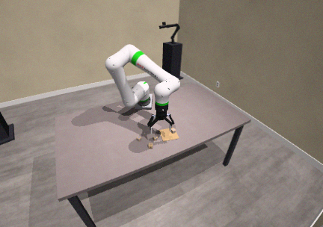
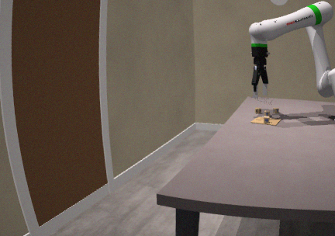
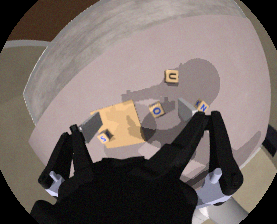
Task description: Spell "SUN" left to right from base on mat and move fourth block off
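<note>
The tan mat (image 1: 169, 135) lies on the table near its front edge. One letter block (image 1: 173, 130) rests flat on the mat; in the wrist view this block (image 3: 104, 137) sits near the edge of the mat (image 3: 118, 123). Three more blocks lie off the mat on the table: one right beside it (image 1: 155, 137), one further left (image 1: 138, 137), one nearer the front (image 1: 150, 145). In the wrist view they show at the mat's edge (image 3: 157, 108), further out (image 3: 170, 76) and to the right (image 3: 203, 106). The letters are plain to read there: S on the mat, and O, N and U off it. My gripper (image 1: 161, 126) hangs above the mat, open and empty.
The arm's base (image 1: 143, 101) stands at the back of the table. A black pedestal with a camera (image 1: 172, 57) stands behind the table's far corner. The table's front edge (image 1: 179, 153) runs close to the mat.
</note>
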You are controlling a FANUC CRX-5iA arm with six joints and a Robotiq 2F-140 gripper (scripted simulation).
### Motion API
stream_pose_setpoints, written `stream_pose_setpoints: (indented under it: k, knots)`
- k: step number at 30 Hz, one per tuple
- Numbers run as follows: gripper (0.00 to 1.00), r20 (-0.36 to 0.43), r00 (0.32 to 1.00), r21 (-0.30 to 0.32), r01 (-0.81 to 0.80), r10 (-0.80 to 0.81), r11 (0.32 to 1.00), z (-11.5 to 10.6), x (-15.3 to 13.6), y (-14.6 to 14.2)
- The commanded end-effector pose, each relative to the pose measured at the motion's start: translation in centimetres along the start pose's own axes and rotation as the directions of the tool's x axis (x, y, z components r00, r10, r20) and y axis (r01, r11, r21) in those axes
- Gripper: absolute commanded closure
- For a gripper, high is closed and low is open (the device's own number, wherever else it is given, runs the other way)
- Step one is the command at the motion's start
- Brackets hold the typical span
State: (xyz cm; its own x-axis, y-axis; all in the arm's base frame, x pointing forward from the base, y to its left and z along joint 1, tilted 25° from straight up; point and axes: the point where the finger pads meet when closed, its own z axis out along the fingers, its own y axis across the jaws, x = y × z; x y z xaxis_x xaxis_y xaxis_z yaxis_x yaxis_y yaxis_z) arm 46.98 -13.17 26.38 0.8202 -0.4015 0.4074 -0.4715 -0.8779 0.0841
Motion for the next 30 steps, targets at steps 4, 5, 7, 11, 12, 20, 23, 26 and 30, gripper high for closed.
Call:
stream_pose_setpoints:
  k: [4,5,7,11,12,20,23,26,30]
  knots:
    - [0.00,-0.007,0.988,0.005,-0.157,0.157,0.988,0.0,4.2,7.9]
    - [0.00,-0.009,0.986,0.005,-0.168,0.168,0.986,-0.1,4.4,8.4]
    - [0.00,-0.010,0.985,0.005,-0.173,0.173,0.985,-0.1,4.5,8.7]
    - [0.60,-0.010,0.985,0.005,-0.173,0.173,0.985,-0.1,4.5,8.7]
    - [0.60,-0.010,0.985,0.005,-0.173,0.173,0.985,-0.1,4.5,8.7]
    - [0.60,-0.010,0.985,0.005,-0.173,0.173,0.985,-0.1,4.5,8.7]
    - [0.60,-0.010,0.985,0.005,-0.173,0.173,0.985,-0.1,4.5,8.7]
    - [0.60,-0.010,0.985,0.005,-0.173,0.173,0.985,-0.1,4.5,8.7]
    - [0.60,-0.010,0.985,0.005,-0.173,0.173,0.985,-0.1,4.5,8.7]
